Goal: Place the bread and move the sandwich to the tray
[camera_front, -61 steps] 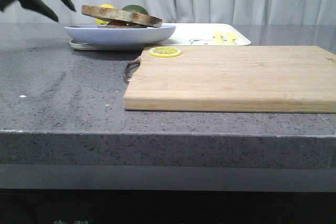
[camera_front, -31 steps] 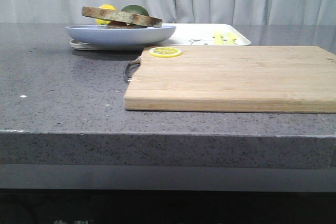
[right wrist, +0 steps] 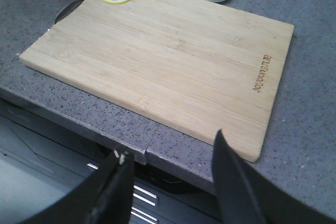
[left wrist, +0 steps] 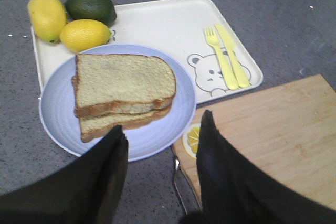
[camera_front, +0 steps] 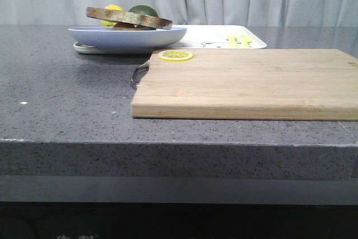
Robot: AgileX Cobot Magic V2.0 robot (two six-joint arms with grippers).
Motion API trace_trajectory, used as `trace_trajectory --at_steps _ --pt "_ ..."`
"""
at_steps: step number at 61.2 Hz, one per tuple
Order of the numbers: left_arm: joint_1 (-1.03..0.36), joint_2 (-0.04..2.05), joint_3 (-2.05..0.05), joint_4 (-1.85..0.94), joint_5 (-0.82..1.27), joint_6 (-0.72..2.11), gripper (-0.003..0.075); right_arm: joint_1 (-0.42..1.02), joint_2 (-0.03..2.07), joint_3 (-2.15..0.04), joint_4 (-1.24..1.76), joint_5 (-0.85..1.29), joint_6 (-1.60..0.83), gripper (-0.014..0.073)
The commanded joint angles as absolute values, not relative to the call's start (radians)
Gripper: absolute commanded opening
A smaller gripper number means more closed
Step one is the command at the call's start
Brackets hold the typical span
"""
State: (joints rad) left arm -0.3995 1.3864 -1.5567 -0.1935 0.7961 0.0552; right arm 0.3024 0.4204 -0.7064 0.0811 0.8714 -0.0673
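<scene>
The sandwich (left wrist: 123, 95) lies on its blue plate (left wrist: 58, 114), which sits on the tray's (left wrist: 157, 22) left part, beside two lemons (left wrist: 84, 34) and an avocado (left wrist: 90, 5). Right of the tray lies the cutting board (camera_front: 246, 82). Both arms' fingers (left wrist: 113, 156) (right wrist: 231, 177) are spread wide, empty.

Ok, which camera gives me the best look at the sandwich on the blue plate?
The left wrist view: it looks down on the sandwich, showing both slices stacked on the plate. The front view shows it only edge-on. The right wrist view misses it entirely.
</scene>
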Motion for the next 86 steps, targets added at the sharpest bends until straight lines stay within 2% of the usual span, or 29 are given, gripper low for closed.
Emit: trace_trajectory --at_steps 1,16,33,51,65,68,71,77,80,86 --pt "-0.445 1.269 -1.463 -0.200 0.641 0.084 0.0316 0.299 0.425 -0.730 0.081 0.807 -0.070 0.0374" --pt "-0.521 1.021 -1.114 -0.139 0.509 0.127 0.0317 0.299 0.425 -0.730 0.081 0.807 -0.070 0.0374" --pt "-0.526 0.722 -0.821 -0.097 0.501 0.127 0.0316 0.299 0.425 -0.730 0.081 0.807 -0.070 0.0374" --pt "-0.526 0.435 -0.674 -0.097 0.515 0.127 0.0316 0.299 0.425 -0.730 0.081 0.800 -0.070 0.0374" --pt "-0.526 0.380 -0.638 -0.097 0.513 0.127 0.0314 0.299 0.425 -0.730 0.081 0.801 -0.070 0.0365" --pt "-0.526 0.380 -0.638 -0.097 0.513 0.127 0.0290 0.299 0.425 -0.730 0.081 0.803 -0.070 0.0318" --pt "-0.526 0.380 -0.638 -0.097 0.513 0.127 0.0218 0.299 0.425 -0.730 0.081 0.803 -0.070 0.0234" --pt "-0.526 0.380 -0.638 -0.095 0.511 0.127 0.0064 0.299 0.425 -0.730 0.081 0.804 -0.070 -0.0022" --pt "-0.526 0.380 -0.638 -0.095 0.511 0.127 -0.0009 0.299 0.425 -0.730 0.082 0.803 -0.070 -0.0115" --pt "-0.526 0.380 -0.638 -0.095 0.511 0.127 -0.0018 0.299 0.425 -0.730 0.081 0.803 -0.070 -0.0118"
